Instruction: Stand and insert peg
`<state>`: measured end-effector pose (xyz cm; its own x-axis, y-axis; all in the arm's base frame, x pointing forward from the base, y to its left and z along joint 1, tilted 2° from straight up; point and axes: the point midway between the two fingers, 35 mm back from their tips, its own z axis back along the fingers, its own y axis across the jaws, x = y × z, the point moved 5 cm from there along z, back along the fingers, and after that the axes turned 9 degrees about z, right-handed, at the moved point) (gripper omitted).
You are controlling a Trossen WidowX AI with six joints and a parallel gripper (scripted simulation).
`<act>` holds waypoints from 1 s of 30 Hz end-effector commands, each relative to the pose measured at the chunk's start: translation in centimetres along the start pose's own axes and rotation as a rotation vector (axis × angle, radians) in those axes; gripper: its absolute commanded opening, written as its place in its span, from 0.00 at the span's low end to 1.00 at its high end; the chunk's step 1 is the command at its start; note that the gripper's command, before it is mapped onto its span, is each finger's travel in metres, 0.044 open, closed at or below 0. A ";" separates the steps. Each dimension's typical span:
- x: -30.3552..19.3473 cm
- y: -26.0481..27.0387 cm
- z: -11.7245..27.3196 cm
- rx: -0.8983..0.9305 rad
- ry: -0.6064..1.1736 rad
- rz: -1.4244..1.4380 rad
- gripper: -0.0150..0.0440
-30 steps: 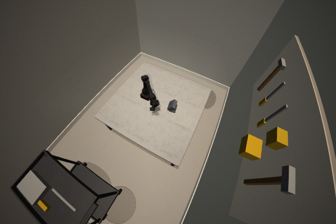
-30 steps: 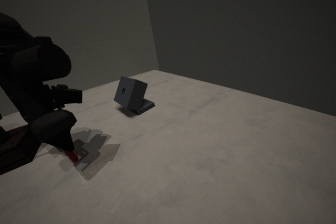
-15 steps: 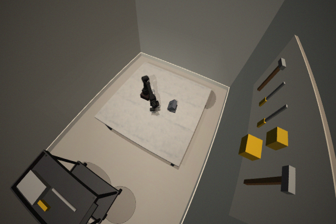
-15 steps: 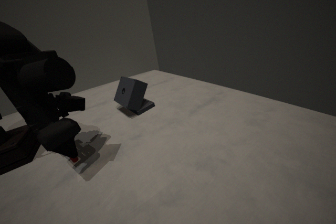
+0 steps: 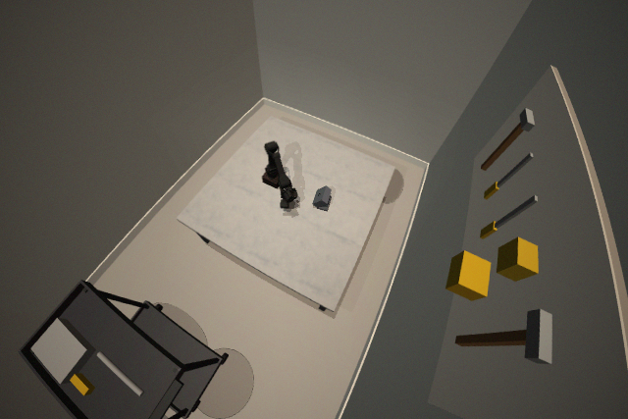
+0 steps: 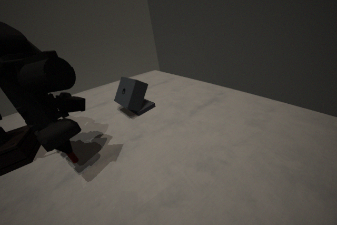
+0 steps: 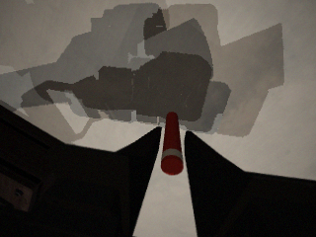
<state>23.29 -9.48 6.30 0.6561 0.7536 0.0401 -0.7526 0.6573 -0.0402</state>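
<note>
"Are the fingers (image 6: 65,146) wide or narrow?"

"Narrow, with the red peg (image 6: 72,157) (image 7: 171,138) between them. Thin pale gaps show beside it in the wrist view, so I can't tell whether they grip it."

"Which end is which?"

"The end with the white band (image 7: 172,153) is nearer the wrist camera; the plain end points away, out beyond the fingertips. From outside, that lower part slants out below the fingers, close to the desk (image 5: 304,246) (image 6: 204,162) (image 7: 286,153). Whether it touches, I can't say."

"And the sloped panel (image 5: 322,197) (image 6: 126,93)?"

"Well apart from the fingers, on the same desk. Its hole (image 6: 124,91) has nothing in it."

"The arm (image 5: 277,166) (image 6: 35,78)?"

"Bent above the desk, reaching down to the peg. Dark overlapping shadows spread around the fingers."
</note>
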 end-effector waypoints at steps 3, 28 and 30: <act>0.0 0.0 0.1 -0.001 -0.001 0.000 0.25; 0.1 0.3 7.9 0.000 0.003 0.002 0.25; 0.1 0.4 8.0 0.001 0.003 0.002 0.25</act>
<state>22.72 -9.24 13.17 0.6566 0.7533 0.0372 -0.7528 0.6576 -0.0292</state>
